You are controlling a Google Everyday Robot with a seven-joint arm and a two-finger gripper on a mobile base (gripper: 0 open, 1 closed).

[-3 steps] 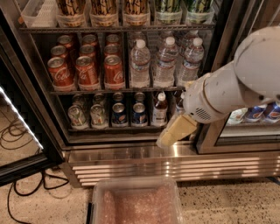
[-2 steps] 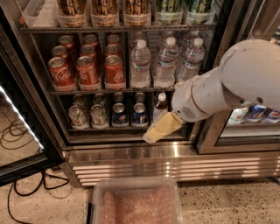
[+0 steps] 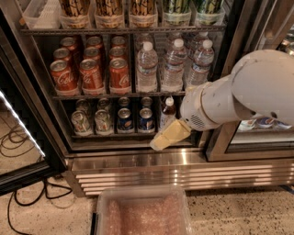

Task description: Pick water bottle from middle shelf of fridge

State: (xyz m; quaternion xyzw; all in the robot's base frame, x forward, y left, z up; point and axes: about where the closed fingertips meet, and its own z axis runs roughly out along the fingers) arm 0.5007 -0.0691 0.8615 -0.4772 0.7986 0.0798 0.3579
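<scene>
Three clear ribbed water bottles with white caps (image 3: pixel 147 69) (image 3: pixel 173 67) (image 3: pixel 200 64) stand on the right half of the middle shelf (image 3: pixel 115 96), a thin wire rack in the open fridge (image 3: pixel 27 69). Red cola cans (image 3: pixel 91 75) fill the left half of that shelf. My gripper (image 3: pixel 161 140), pale yellow at the end of the white arm (image 3: pixel 243 96), hangs in front of the lower shelf. It is below the water bottles, apart from them, and holds nothing.
The lower shelf holds several cans (image 3: pixel 124 120) and a small white-labelled white-capped bottle (image 3: pixel 168 113) of dark drink. The top shelf holds tall cans (image 3: pixel 109 11). A clear plastic bin (image 3: pixel 142 213) sits on the floor before the ribbed steel base (image 3: pixel 138 176). The open door (image 3: pixel 18 137) and cables (image 3: pixel 23 209) are at left.
My arm and gripper have moved left across the front of the lower shelf. The bottles and cans have not moved.
</scene>
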